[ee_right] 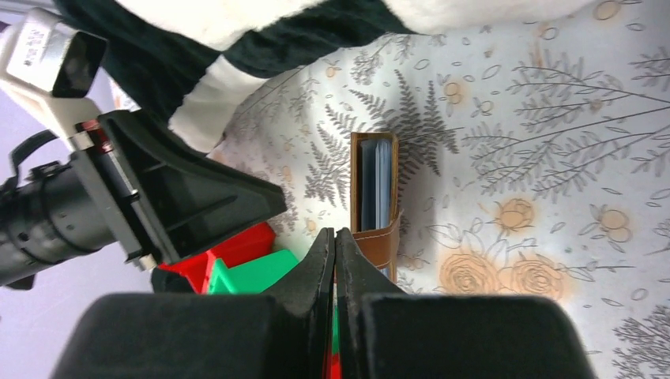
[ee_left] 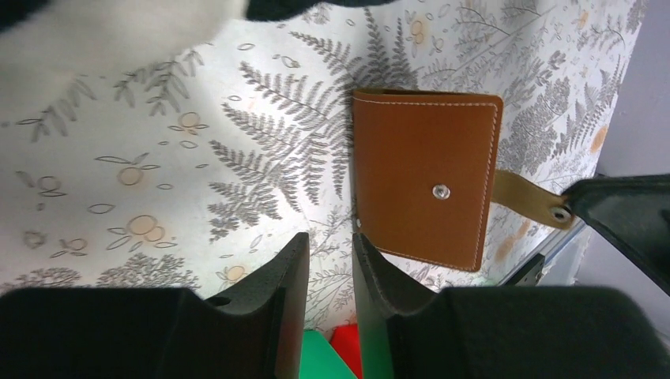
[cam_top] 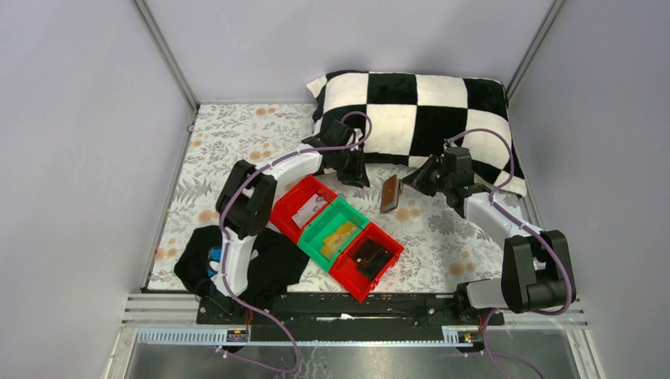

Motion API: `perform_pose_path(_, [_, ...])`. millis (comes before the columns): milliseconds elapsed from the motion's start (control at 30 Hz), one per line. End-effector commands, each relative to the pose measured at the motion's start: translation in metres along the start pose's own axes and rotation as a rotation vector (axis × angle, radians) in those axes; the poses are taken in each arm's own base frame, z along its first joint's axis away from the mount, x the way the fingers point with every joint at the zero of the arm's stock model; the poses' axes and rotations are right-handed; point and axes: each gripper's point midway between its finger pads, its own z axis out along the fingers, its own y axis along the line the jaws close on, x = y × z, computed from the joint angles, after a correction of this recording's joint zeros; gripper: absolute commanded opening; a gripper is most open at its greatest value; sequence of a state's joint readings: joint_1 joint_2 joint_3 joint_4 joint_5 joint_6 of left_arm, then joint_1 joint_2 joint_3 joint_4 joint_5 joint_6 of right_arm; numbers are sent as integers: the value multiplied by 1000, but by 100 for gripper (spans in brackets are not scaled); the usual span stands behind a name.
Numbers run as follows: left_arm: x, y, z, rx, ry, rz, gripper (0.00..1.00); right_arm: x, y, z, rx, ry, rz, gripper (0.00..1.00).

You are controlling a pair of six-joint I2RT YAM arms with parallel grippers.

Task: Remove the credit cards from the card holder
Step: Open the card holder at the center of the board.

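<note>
Nearest to me, a crumpled black cloth (cam_top: 276,257) is lying at the left. Beside it three glossy plastic bins are sitting in a diagonal row. The near red bin (cam_top: 383,276) is holding a black boxy object (cam_top: 369,257). The green bin (cam_top: 355,212) is holding a flat yellow-tan piece (cam_top: 340,234), and the far red bin (cam_top: 292,192) a pale flat rectangle (cam_top: 304,212).

Just beyond them, the card holder (ee_left: 427,178) is standing on edge on the fern-printed tablecloth (cam_top: 237,142). It is smooth reddish-brown leather with white stitching and a metal snap. The right gripper (ee_right: 336,233) is pinching its strap (ee_left: 521,196), fingers pressed together on it. The credit cards (ee_right: 381,181) are sitting inside as thin blue-grey edges (only the edges are showing). The left gripper (ee_left: 328,246) is hovering just left of the holder, its fingers slightly apart and gripping nothing. Farthest back, a soft black-and-white checked pillow (cam_top: 419,110) is lying against the wall.
</note>
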State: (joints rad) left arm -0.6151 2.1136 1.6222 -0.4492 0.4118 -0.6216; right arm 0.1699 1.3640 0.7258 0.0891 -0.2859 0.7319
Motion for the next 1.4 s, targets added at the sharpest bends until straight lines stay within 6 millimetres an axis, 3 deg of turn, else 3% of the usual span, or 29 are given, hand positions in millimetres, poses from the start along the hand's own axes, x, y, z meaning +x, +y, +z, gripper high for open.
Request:
perform_pose_path(0, [-18,-9,-21,4,-79,39,32,-12,41,-7,-147,5,23,0])
perform_pose_path(200, [-29,-14,-31,-3,-112,57,33,-16,64,-10,-246,18,55,0])
perform_pose_path(433, [-37,-22,-44,24,-137,58,36,-18,60,-7,-222,5,59,0])
perform_pose_path(667, [-23,-35,-35,70,-87,67,36,-8,11,-7,-79,-26,88,0])
perform_pose_path(833, [-8,-38,-21,99,-22,75,37,-13,-40,-21,55,-80,118,0])
perform_pose_path(1167, [13,-39,2,93,74,83,43,11,-145,-43,520,-58,84,0])
perform_pose_path(1367, [20,-47,9,119,103,94,44,30,-177,-43,646,-32,131,0])
